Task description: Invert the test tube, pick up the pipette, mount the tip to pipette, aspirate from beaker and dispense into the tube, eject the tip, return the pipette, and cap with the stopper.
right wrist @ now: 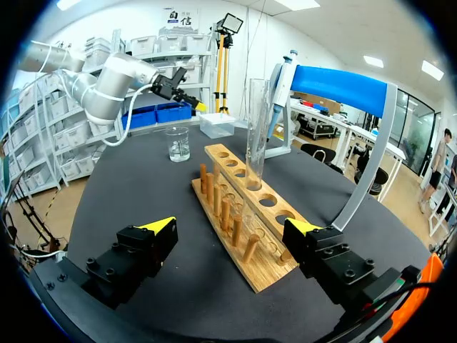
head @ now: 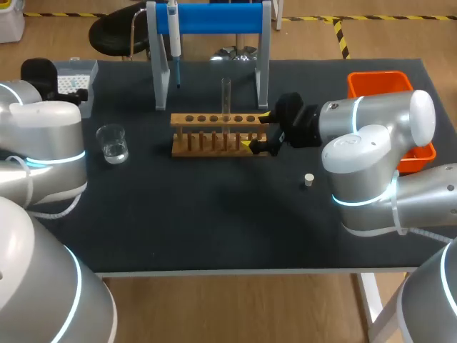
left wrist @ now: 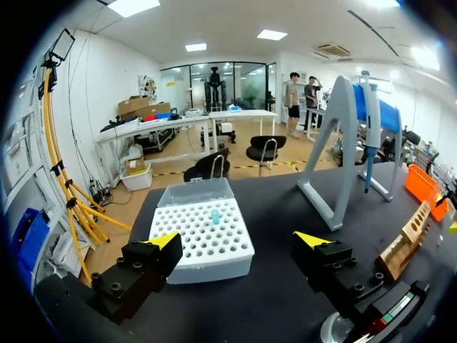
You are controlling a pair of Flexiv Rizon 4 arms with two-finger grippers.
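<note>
Black table (head: 214,229): rack (head: 214,143) with upright test tube (head: 226,96) at centre; beaker (head: 113,143) near left edge; stopper (head: 308,179) toward right edge. Left gripper (left wrist: 238,241) and right gripper (right wrist: 230,227) spread, empty.

Counter (head: 214,229): matt black covering, smooth, with little sheen. Test tube rack (right wrist: 246,236): pale unpainted wood, satin finish, with wooden pegs. Test tube (right wrist: 255,136): clear, glossy, glass-like. Beaker (head: 113,143): clear and glossy, clear liquid inside. Pipette stand (head: 161,64): light grey uprights, smooth, semi-gloss, material not discernible; blue crossbar (head: 221,18), glossy. Pipette (head: 173,36): white and blue plastic, smooth. Tip box (left wrist: 203,232): white matt plastic with a translucent lid (left wrist: 194,191). Bin (head: 378,82): orange plastic, smooth. Stopper (head: 308,180): off-white, matt. Left arm (head: 43,143) and right arm (head: 378,121): silver-grey shells, smooth, glossy. Left gripper (left wrist: 238,239) and right gripper (right wrist: 232,227): matt black bodies, smooth yellow tips.
</note>
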